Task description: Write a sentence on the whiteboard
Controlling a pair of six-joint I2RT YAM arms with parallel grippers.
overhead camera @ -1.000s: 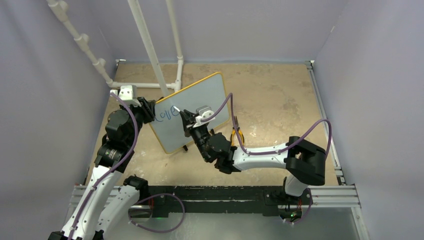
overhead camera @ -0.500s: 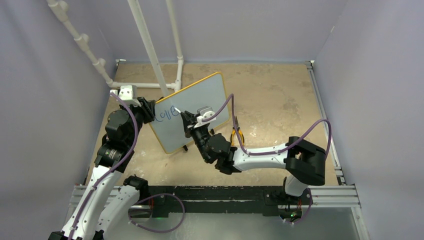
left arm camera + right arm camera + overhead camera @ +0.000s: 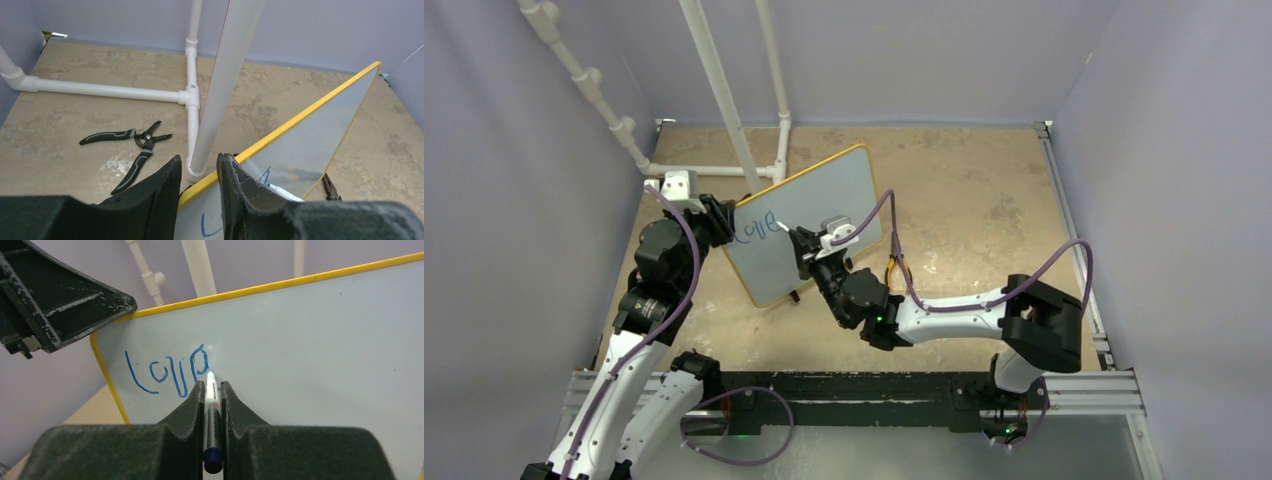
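The left arm point(image 3: 664, 255) and right arm point(image 3: 954, 312) are built of smooth white link shells joined by bulky black joint housings, thin purple cables point(image 3: 891, 220) are looped along both, a small green light point(image 3: 879, 320) is lit on the right, and the black fingers point(image 3: 187, 410) are scuffed.

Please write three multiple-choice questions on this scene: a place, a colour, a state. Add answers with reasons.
1. Where are the black pliers? A. on a shelf B. on the table by the white pipe C. in a box
2. What colour is the writing on the whiteboard? A. blue B. red C. green
3. How is the right gripper? A. open, empty B. shut on a cloth C. shut on the marker
Answers: 1 B, the left wrist view shows them there; 2 A, blue strokes; 3 C, it clamps the marker.
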